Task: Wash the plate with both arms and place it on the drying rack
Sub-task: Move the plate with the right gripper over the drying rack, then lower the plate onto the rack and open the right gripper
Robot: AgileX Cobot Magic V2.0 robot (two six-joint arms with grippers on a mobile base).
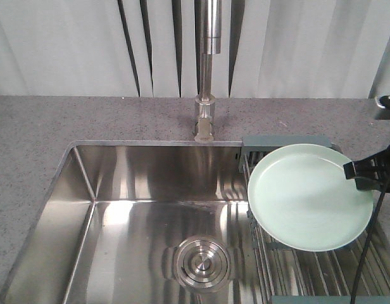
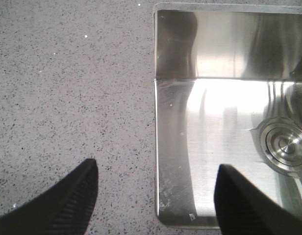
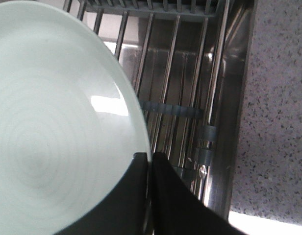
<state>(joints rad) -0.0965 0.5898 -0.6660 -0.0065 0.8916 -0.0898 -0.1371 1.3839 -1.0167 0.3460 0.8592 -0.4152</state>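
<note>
Plate point(image 1: 306, 196) over the rack point(image 1: 296, 269), my right jaws pinched on its rim.

The sink point(image 1: 119, 209) fills the front view, with the rack's rods across its right end. My right gripper point(image 3: 150, 157) reaches in from the right and grips the plate's edge. Only the left wrist view shows my left gripper point(image 2: 157, 167), its jaws wide and holding nothing, over the sink's corner and the counter point(image 2: 67, 88).

Glossy plate point(image 1: 309, 196), brushed-steel sink point(image 1: 138, 190)
</note>
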